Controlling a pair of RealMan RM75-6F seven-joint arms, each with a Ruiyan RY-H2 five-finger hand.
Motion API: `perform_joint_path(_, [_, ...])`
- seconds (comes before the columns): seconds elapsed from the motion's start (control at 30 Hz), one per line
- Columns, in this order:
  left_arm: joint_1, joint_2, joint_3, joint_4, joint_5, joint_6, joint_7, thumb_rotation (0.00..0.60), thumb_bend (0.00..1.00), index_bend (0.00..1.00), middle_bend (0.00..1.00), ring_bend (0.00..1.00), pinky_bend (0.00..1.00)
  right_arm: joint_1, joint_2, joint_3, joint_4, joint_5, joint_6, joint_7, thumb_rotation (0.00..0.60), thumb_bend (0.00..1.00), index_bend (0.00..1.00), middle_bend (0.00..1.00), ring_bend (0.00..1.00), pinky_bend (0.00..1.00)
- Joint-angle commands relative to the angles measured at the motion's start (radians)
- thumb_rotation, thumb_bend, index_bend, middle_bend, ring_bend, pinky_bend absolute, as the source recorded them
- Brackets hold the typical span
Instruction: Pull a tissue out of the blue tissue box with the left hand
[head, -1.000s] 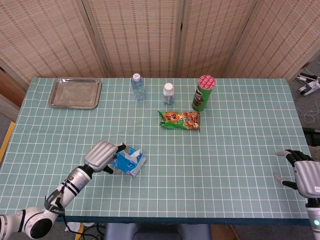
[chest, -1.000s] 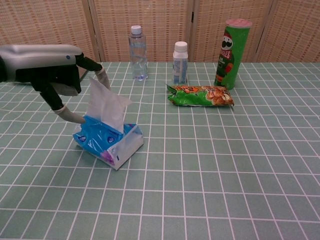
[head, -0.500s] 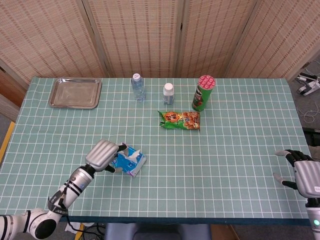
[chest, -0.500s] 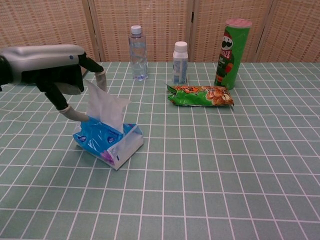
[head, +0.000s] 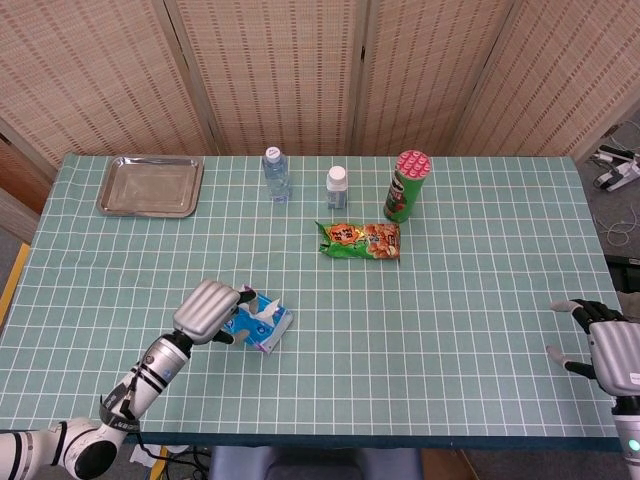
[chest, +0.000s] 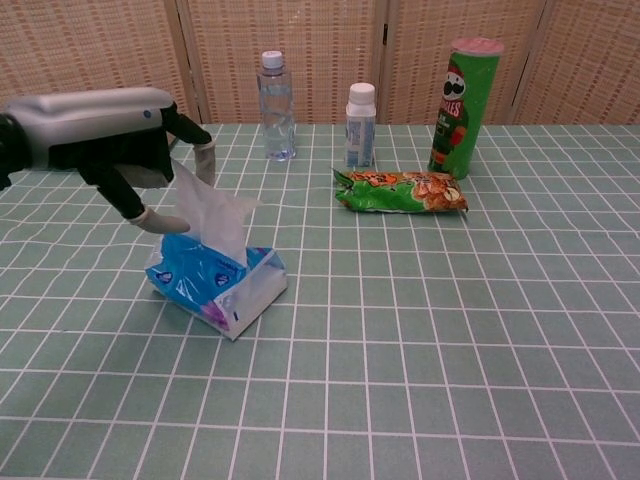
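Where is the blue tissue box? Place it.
The blue tissue box lies near the table's front-left in head view, beside the left hand, below the clear water bottle.

The tall green chip can (chest: 462, 105) carries the Pringles brand name and its moustached face logo, partly readable in the chest view. Print on the green snack bag (chest: 402, 191), the small white bottle (chest: 360, 125) and the blue tissue box (chest: 214, 277) is too small to read.

My left hand (chest: 100, 135) cut off by chest view's left edge; can't tell whether fingertips (chest: 160, 222) pinch tissue (chest: 212, 212). Right hand (head: 605, 345) partly past head view's right edge.
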Motion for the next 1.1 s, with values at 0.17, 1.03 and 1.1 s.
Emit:
perform_joint_path(0.17, [0.005,-0.010,0.001,0.012,0.017,0.016,-0.008,0.600,0.36,0.64,1.00,1.00,1.00,0.001,0.000,0.001,-0.001,0.001,-0.003,-0.001,0.600,0.11,0.33,0.38,0.31,0.42])
perform_joint_path(1.03, [0.023,-0.039,-0.008,0.003,0.012,0.066,-0.001,0.600,0.46,0.73,1.00,1.00,1.00,0.003,0.003,0.001,-0.002,0.003,-0.005,0.002,0.600,0.11,0.33,0.38,0.31,0.42])
perform_joint_path(1.1, [0.030,-0.032,-0.010,-0.002,0.028,0.077,-0.013,0.600,0.46,0.74,1.00,1.00,1.00,0.003,0.003,0.001,-0.002,0.003,-0.005,0.002,0.600,0.11,0.33,0.38,0.31,0.42])
